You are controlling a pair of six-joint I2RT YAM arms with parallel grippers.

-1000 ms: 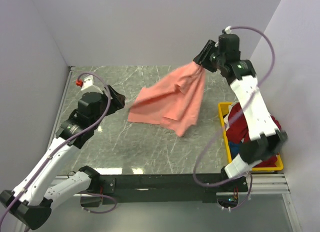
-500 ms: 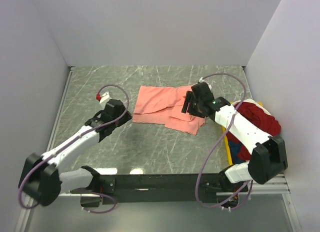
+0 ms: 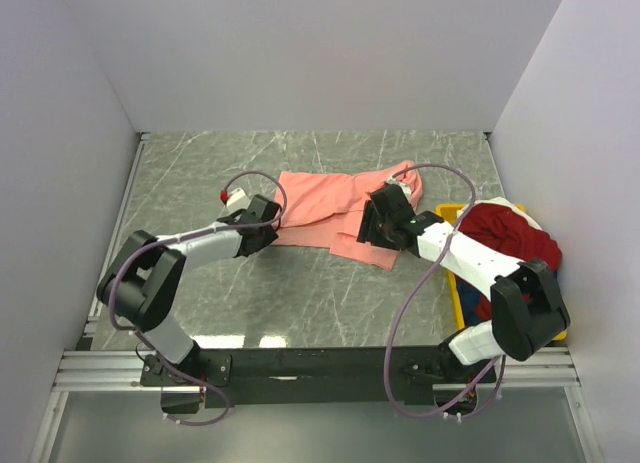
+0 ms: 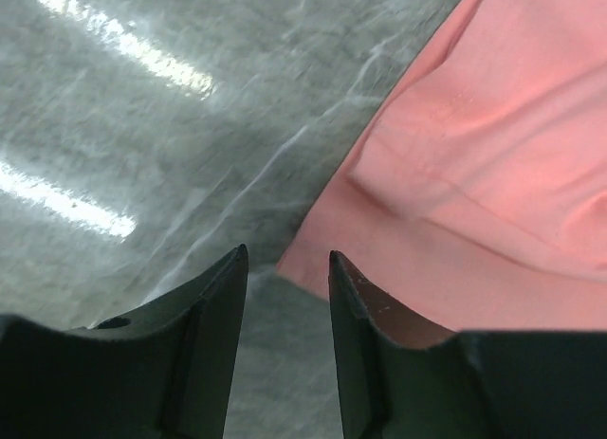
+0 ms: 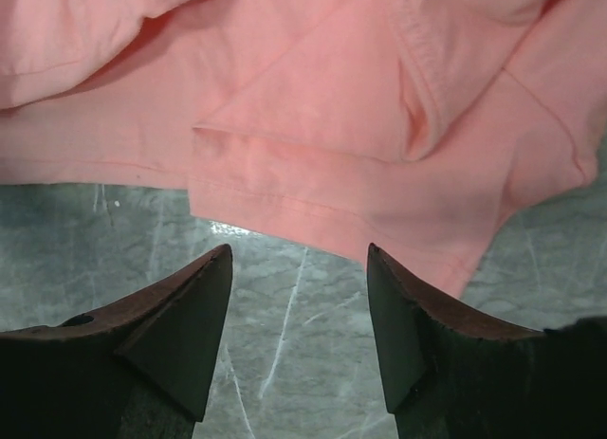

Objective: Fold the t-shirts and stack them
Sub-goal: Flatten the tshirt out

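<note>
The table [image 3: 200,173] is carrying the salmon-pink t-shirt [image 3: 320,208], which is lying rumpled mid-table. The deep red t-shirt [image 3: 510,238] is spilling from the yellow bin [image 3: 452,215]. The left pincer [image 4: 285,264] and right pincer [image 5: 299,259] are hovering at its hems, jaws apart and empty. Closing just short of the cloth, or on one layer only, risks a crooked fold.

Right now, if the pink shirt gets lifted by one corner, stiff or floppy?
Probably floppy: the pink shirt lies creased and folded over itself on the table. Likely light; its layers look thin. A push would probably bunch it rather than slide it whole, given the loose ripples.
</note>
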